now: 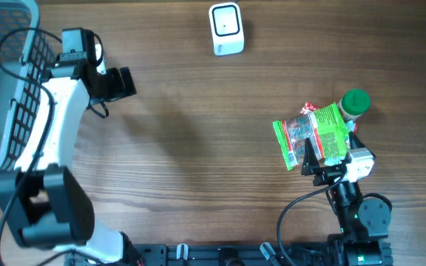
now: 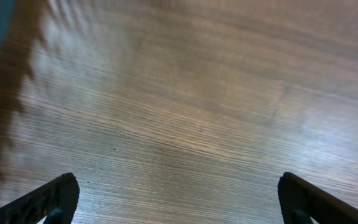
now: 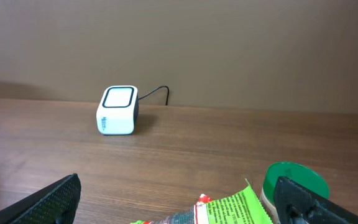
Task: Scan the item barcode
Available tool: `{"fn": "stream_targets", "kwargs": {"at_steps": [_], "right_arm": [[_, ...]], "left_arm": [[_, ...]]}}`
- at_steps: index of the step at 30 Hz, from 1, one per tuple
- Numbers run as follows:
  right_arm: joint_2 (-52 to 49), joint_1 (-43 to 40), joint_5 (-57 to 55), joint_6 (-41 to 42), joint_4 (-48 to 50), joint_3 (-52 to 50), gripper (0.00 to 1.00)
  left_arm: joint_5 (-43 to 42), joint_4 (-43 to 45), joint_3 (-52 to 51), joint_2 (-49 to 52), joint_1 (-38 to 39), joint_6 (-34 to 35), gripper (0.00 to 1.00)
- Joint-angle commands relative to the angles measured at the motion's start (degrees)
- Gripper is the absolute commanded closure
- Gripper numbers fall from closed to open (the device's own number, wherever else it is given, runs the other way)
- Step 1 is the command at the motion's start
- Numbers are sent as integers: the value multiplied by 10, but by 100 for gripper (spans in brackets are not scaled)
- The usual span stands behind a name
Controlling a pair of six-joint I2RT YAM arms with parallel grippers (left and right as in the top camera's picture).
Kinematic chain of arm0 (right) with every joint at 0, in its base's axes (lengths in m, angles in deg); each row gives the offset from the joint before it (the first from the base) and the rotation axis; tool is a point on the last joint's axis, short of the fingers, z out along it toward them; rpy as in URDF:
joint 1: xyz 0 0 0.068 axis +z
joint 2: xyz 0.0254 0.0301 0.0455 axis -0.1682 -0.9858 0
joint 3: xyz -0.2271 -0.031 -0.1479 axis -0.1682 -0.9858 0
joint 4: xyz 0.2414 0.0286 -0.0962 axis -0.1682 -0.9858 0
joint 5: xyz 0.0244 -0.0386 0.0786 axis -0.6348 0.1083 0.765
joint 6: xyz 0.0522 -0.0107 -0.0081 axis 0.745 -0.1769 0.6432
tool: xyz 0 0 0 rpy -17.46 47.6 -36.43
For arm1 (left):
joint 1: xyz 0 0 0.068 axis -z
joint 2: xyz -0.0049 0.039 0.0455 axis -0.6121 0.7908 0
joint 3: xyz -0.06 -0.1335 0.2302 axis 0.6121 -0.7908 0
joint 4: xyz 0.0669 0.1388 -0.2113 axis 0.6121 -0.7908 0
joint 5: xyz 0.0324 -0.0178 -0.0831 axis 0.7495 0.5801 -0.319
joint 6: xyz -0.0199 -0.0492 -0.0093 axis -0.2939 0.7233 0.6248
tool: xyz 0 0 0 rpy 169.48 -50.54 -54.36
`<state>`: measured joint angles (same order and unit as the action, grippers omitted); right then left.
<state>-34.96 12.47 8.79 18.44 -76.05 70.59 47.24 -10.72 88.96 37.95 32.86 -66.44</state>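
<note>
A green and red snack packet lies flat on the wooden table at the right; its top edge shows low in the right wrist view. My right gripper hangs open over the packet's near end, fingers wide apart, nothing between them. The white barcode scanner stands at the far edge of the table, seen upright in the right wrist view. My left gripper is open over bare wood at the left, far from the packet.
A green-lidded jar stands right beside the packet, close to my right fingertip. A blue-grey plastic basket sits at the table's left edge. The scanner's cable runs off behind it.
</note>
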Motion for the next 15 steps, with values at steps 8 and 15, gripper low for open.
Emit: {"fn": "stream_targets", "kwargs": {"at_steps": [8,15], "right_arm": [[6,-4,5,-2,2,0,0],[6,-4,5,-2,2,0,0]], "left_arm": [[3,0,5,-268,-2,-1,0],[3,0,5,-453,-2,-1,0]]}}
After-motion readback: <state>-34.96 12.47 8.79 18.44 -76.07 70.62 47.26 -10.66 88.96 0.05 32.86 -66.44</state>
